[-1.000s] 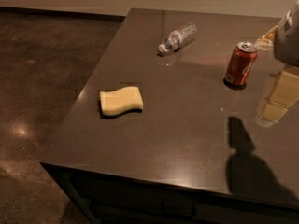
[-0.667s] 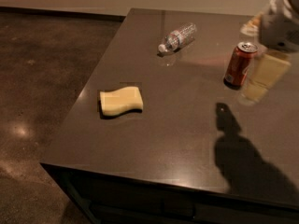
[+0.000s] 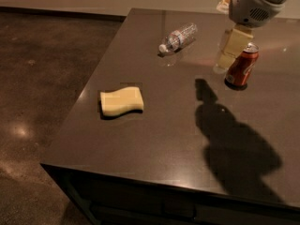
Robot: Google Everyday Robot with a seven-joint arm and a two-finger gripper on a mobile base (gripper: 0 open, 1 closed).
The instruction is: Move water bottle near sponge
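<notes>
The water bottle [image 3: 179,37] is clear crinkled plastic and lies on its side at the far middle of the dark table [image 3: 159,139], white cap pointing front-left. The pale yellow sponge [image 3: 121,101] with wavy edges lies flat near the table's left edge, well in front and to the left of the bottle. My gripper [image 3: 224,62] hangs from the white arm [image 3: 255,3] at the top right. It is above the table, right of the bottle and just left of the soda can, and holds nothing.
A red-orange soda can [image 3: 242,65] stands upright at the right, close beside the gripper. The arm's shadow [image 3: 229,135] falls across the table's right front. The table's left and front edges drop to a brown floor [image 3: 42,78].
The gripper and arm have moved left and farther back, from right of the can to its left, closer to the bottle. Their shadow has shifted left. Bottle, sponge and can have not moved.
</notes>
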